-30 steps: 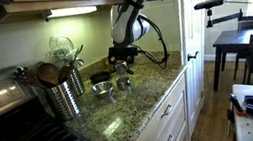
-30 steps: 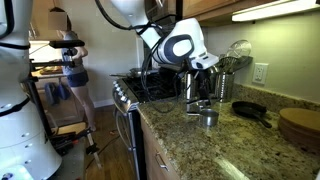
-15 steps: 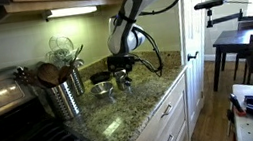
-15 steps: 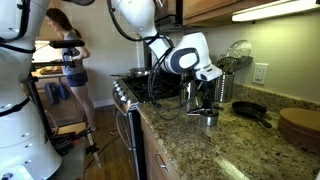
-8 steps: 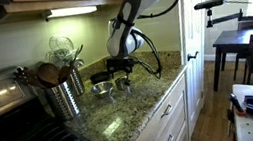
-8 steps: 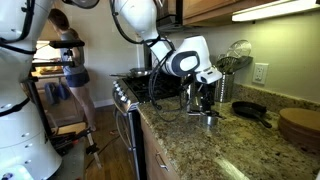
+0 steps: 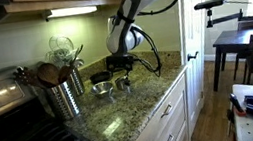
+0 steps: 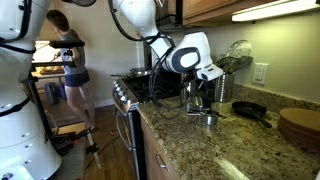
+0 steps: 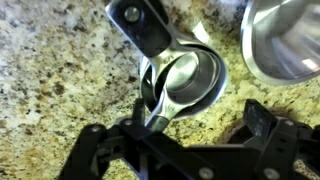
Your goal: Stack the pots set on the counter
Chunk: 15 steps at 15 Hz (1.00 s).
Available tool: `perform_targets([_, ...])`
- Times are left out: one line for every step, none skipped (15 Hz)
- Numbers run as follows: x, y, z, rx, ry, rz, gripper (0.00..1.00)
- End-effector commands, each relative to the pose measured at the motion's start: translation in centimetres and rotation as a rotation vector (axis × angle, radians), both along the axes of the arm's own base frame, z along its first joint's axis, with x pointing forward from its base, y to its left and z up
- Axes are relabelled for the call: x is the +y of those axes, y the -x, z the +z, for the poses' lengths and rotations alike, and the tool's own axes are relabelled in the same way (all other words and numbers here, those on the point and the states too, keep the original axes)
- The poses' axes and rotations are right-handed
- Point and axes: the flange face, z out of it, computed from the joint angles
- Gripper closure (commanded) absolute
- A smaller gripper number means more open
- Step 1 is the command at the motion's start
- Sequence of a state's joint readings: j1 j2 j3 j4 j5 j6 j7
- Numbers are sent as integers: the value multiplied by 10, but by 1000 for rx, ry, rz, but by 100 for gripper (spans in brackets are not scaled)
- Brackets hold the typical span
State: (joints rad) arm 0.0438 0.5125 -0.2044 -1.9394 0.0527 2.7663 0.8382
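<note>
Hovering low over the counter (image 9: 50, 60), the gripper (image 9: 178, 130) was spread wide and empty. The small steel pot (image 9: 188, 82) lay just ahead of its jaws, handle pointing back toward them.

In an exterior view, the camera stood beside the stove (image 7: 12, 113) well above counter height. It looked along the counter (image 7: 147, 103) toward the dining table (image 7: 238, 39), with the pots (image 7: 103, 84) at middle distance. In an exterior view, the camera sat at the counter's opposite end and faced back toward the stove (image 8: 135, 85). Both exterior views shared the pots and the utensil canister (image 8: 222, 85). The wrist camera looked straight down from very near onto the pots (image 9: 185, 80) and the granite, with the gripper (image 9: 175, 135) along its lower edge.
</note>
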Motion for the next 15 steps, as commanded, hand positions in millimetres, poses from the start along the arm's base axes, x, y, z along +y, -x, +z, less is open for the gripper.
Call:
perform_targets([14,26,27,88,-39,44,0])
perform_targets([20,31,32,114,-50,71,0])
perform_targets([26,39,38,149,-56,106,0])
perform_targets([31,47,44,178,-54,139,0])
perform_targets([36,56,51,201,-52,180,0])
perform_targets([41,65,58,227,-41,221,0])
perform_targets([45,77,65,254,-26,268,0])
perform_targets([48,87,70,280,-10,308,0])
perform_targets([52,100,76,307,6,362,0])
perform_targets([56,111,81,332,24,402,0])
perform_targets([61,123,86,357,41,453,0])
perform_targets([67,134,90,369,63,492,0])
perform_targets([72,146,95,382,79,522,0])
perform_targets([78,156,100,385,86,548,0])
perform_targets([71,122,87,371,62,487,0])
